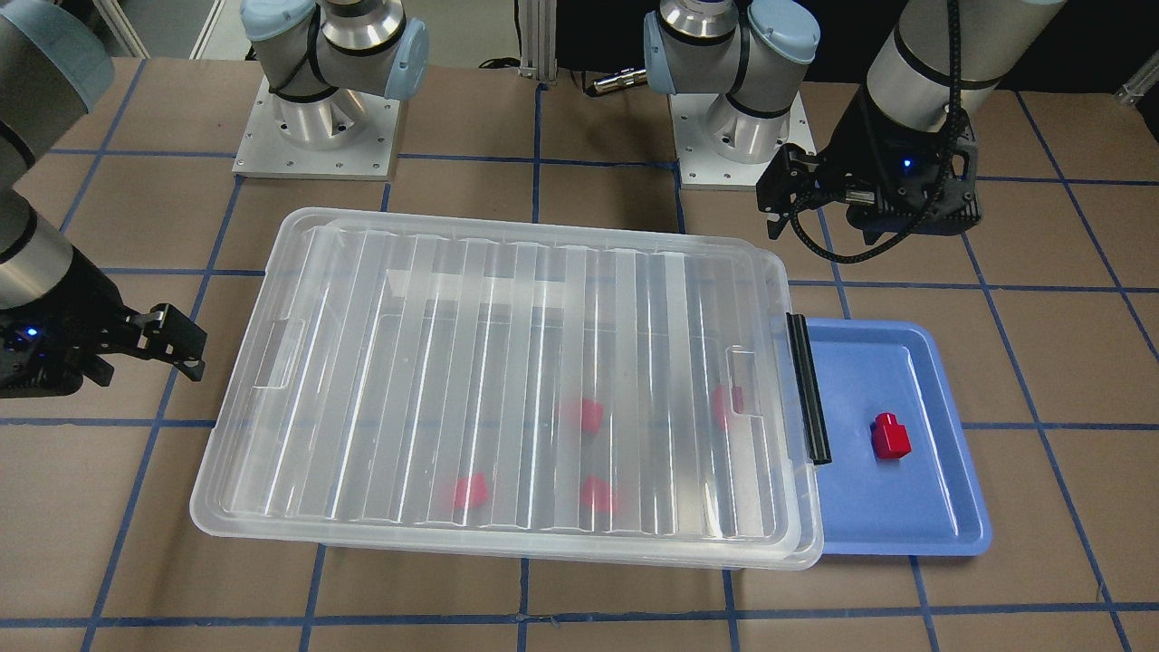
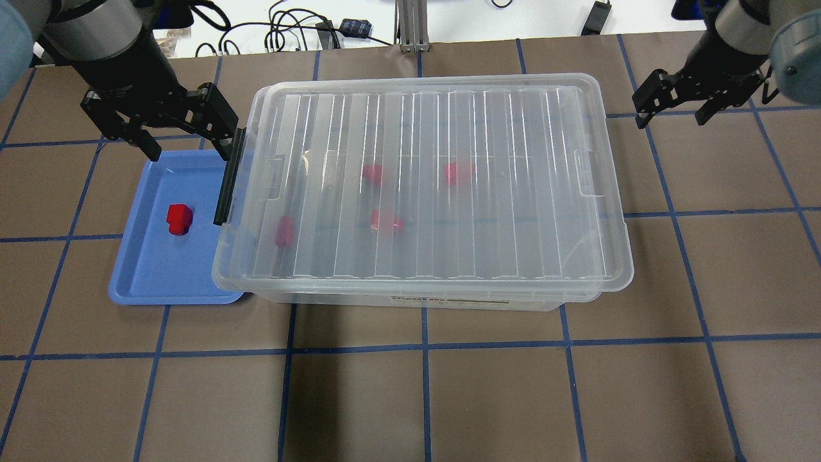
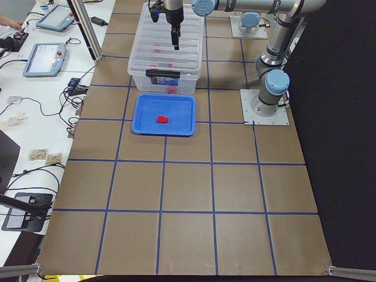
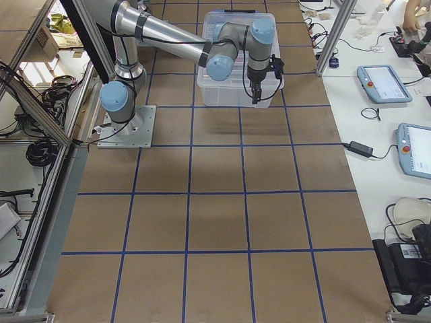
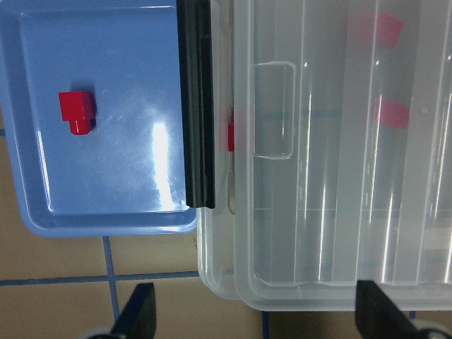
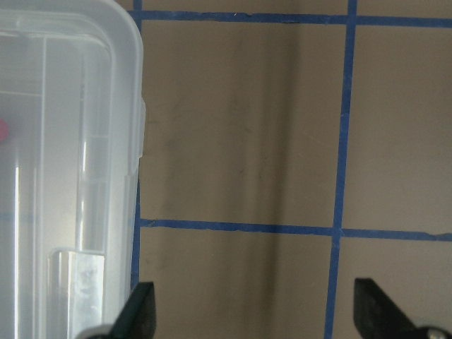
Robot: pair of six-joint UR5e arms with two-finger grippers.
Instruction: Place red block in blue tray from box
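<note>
One red block (image 1: 890,436) lies in the blue tray (image 1: 905,516), also seen in the overhead view (image 2: 178,219) and the left wrist view (image 5: 76,110). The clear box (image 2: 436,192) has its ribbed lid on. Its black latch bar (image 2: 229,176) overhangs the tray (image 2: 154,282). Several more red blocks (image 2: 385,221) show blurred through the lid. My left gripper (image 2: 186,144) is open and empty above the far edge of the tray and the box's latch end. My right gripper (image 2: 672,106) is open and empty over bare table beyond the box's other end.
The table is brown with a blue tape grid (image 2: 423,346). The two arm bases (image 1: 317,118) stand at the robot's side of the table. The box (image 6: 63,141) fills the left of the right wrist view.
</note>
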